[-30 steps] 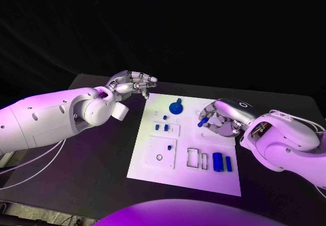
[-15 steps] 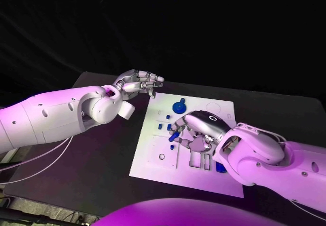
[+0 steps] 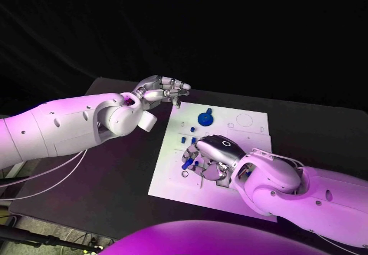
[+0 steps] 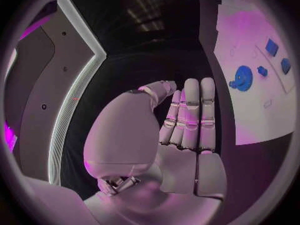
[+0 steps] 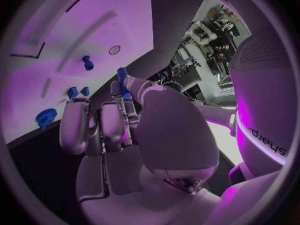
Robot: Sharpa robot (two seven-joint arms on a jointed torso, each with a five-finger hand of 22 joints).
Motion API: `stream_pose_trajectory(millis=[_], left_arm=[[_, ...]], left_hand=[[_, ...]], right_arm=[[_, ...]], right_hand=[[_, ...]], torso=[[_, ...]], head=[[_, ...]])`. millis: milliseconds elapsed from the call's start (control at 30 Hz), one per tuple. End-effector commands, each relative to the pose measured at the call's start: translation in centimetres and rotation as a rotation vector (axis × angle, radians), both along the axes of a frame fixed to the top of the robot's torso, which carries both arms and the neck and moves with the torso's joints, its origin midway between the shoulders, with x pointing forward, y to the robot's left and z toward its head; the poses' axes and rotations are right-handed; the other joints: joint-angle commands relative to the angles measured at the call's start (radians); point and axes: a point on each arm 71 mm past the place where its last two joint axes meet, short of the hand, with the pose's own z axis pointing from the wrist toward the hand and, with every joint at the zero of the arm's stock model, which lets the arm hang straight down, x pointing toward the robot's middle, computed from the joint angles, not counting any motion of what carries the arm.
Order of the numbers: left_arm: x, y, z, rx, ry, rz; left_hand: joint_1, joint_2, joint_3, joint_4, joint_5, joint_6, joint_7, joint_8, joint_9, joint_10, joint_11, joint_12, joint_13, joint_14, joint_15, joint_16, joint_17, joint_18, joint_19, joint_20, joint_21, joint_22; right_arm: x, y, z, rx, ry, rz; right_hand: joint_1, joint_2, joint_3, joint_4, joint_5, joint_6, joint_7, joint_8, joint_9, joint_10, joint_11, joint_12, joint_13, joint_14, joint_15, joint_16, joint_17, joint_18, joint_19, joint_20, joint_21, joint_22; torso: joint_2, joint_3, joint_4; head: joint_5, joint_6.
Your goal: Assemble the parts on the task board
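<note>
Right hand (image 3: 208, 158): pinches a blue peg (image 3: 186, 164) over the near-left part of the task board (image 3: 170, 187), peg's long axis tilted toward the small round hole just beside it; earlier it hung over the board's right side. Left hand (image 3: 159, 88): fingers together, holding nothing, hovering off the board's far-left corner, about where it was before.

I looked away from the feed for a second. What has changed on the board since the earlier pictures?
The right hand, pinching a small blue peg, has swung from the task board's right side across to its left-middle, over the small recesses. The left hand holds nothing and stays raised beyond the board's far-left corner. The blue gear has not moved.
</note>
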Motion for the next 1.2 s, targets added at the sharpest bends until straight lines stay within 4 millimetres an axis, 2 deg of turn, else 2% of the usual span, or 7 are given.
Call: stream_pose_trajectory(millis=[33, 233, 433, 1200], left_arm=[[-0.1, -0.3, 0.1, -0.011, -0.001, -0.02], [-0.1, -0.3, 0.1, -0.011, -0.001, -0.021], [-0.1, -0.3, 0.1, -0.011, 0.0, -0.021], [-0.2, -0.2, 0.1, -0.009, 0.002, -0.021]], left_hand=[[-0.003, 0.009, -0.001, -0.005, 0.005, 0.006, -0.003, -0.004, 0.001, -0.003, -0.003, 0.004, -0.001, -0.004, -0.001, -0.004, -0.001, 0.007, 0.001, 0.004, 0.003, 0.001], [-0.003, 0.009, -0.001, -0.005, 0.005, 0.006, -0.003, -0.004, 0.001, -0.003, -0.003, 0.004, -0.001, -0.004, -0.001, -0.004, -0.001, 0.007, 0.001, 0.004, 0.003, 0.001], [-0.004, 0.01, -0.001, -0.005, 0.005, 0.007, -0.003, -0.004, 0.001, -0.003, -0.003, 0.005, -0.001, -0.004, -0.001, -0.004, -0.002, 0.007, 0.001, 0.004, 0.003, 0.002], [-0.005, 0.01, -0.001, -0.005, 0.005, 0.007, -0.004, -0.005, 0.002, -0.003, -0.003, 0.005, -0.001, -0.004, -0.001, -0.004, -0.002, 0.007, 0.0, 0.004, 0.004, 0.002]], right_arm=[[-0.2, 0.2, -0.5, -0.044, -0.021, 0.033], [-0.2, 0.4, -1.1, -0.064, -0.015, 0.035], [-0.3, 0.6, -1.6, -0.08, -0.015, 0.038], [-0.5, 1.1, -2.7, -0.128, -0.015, 0.039]], right_hand=[[-0.008, 0.006, 0.002, -0.006, 0.003, 0.003, 0.004, 0.005, 0.015, 0.023, -0.014, -0.003, 0.001, 0.005, -0.003, 0.003, 0.0, -0.015, 0.02, -0.005, -0.006, 0.183], [-0.011, 0.006, 0.002, -0.008, 0.003, 0.003, 0.004, 0.006, 0.016, 0.023, -0.013, -0.004, 0.001, 0.005, -0.002, 0.002, -0.003, -0.014, 0.018, -0.005, -0.011, 0.181], [-0.011, 0.006, 0.002, -0.008, 0.003, 0.003, 0.004, 0.006, 0.016, 0.023, -0.013, -0.004, 0.001, 0.005, -0.002, 0.002, -0.003, -0.014, 0.018, -0.005, -0.011, 0.181], [-0.013, 0.006, 0.004, -0.01, 0.003, 0.001, 0.004, 0.006, 0.018, 0.023, -0.013, -0.005, 0.0, 0.004, -0.002, 0.003, -0.001, -0.014, 0.017, -0.004, -0.011, 0.181]], torso=[[0.0, -0.0001, -0.0014], [0.001, 0.0011, -0.0007], [0.001, 0.0007, -0.0011], [0.0, 0.0, -0.0006]], head=[[0.006, -0.003], [0.007, -0.011], [0.008, -0.014], [0.013, -0.014]])
